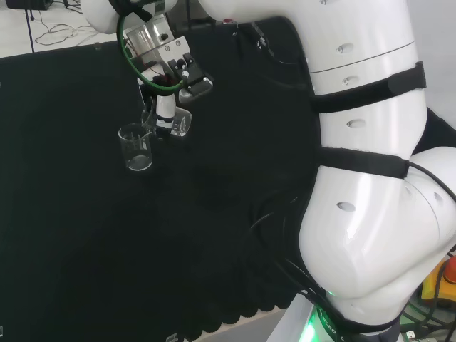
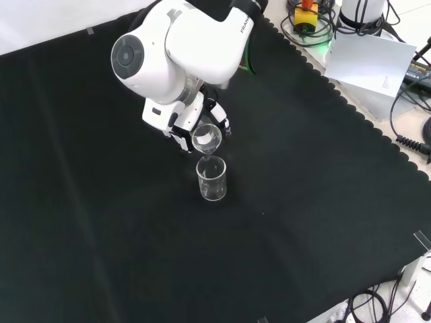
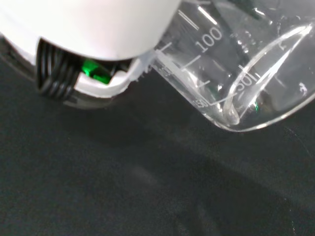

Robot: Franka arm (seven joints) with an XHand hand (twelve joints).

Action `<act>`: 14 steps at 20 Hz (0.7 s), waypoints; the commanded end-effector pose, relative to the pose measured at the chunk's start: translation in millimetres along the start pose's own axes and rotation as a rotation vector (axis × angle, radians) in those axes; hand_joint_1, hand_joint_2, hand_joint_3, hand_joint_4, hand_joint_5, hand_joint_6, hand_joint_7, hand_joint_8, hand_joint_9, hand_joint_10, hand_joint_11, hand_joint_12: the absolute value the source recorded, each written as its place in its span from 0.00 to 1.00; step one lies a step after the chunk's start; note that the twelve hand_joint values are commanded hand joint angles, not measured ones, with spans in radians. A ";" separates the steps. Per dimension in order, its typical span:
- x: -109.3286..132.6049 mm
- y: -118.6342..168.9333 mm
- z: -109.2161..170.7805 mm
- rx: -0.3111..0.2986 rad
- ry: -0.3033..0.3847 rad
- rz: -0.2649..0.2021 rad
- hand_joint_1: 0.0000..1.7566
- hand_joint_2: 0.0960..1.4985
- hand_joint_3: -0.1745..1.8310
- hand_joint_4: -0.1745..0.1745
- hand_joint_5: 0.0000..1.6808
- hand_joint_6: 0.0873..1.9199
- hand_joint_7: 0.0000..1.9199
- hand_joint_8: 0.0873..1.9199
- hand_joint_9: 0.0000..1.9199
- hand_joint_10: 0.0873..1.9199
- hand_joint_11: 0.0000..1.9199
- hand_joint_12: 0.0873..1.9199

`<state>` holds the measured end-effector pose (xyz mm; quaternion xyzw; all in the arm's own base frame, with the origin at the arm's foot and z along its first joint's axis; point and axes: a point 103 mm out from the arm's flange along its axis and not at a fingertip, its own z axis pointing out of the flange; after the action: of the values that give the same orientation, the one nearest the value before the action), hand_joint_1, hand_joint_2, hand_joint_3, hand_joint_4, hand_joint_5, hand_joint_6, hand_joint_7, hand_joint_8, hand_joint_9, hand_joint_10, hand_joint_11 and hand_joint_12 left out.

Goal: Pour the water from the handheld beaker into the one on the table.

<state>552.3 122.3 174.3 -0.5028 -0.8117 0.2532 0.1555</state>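
On the black cloth (image 2: 303, 202) near the front view's centre stands a clear beaker (image 2: 211, 179), upright. Just at its 12 o'clock the hand (image 2: 183, 131) curls around a second beaker (image 2: 206, 138), tipped, its lip over the standing one's rim. At 11 o'clock the arm's white link (image 2: 182, 47) hides the wrist.

Bright, even room light over a matte black desk (image 2: 323, 202) that swallows nearly all shadow.

Light from above puts a soft sheen on the white arm links (image 1: 370, 142), which verge on overexposed in the head view. Small glints trace the rims of the standing beaker (image 2: 211, 179) and the tilted beaker (image 3: 246, 73). In the wrist view the white part of the hand (image 3: 93, 29) is blurred, and the cloth is soft and grainy.
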 end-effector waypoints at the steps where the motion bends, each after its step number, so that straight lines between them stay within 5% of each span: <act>1: 5.4 -0.7 -6.7 0.026 -0.033 0.018 0.75 0.39 0.41 0.00 0.78 0.27 0.71 0.26 0.86 0.00 0.60 0.43; 14: 15.2 -2.4 -18.5 0.118 -0.105 0.047 0.75 0.38 0.43 0.00 0.76 0.30 0.70 0.29 0.86 0.00 0.60 0.43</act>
<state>554.2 139.2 191.0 -0.4979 -0.7945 0.3183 0.1397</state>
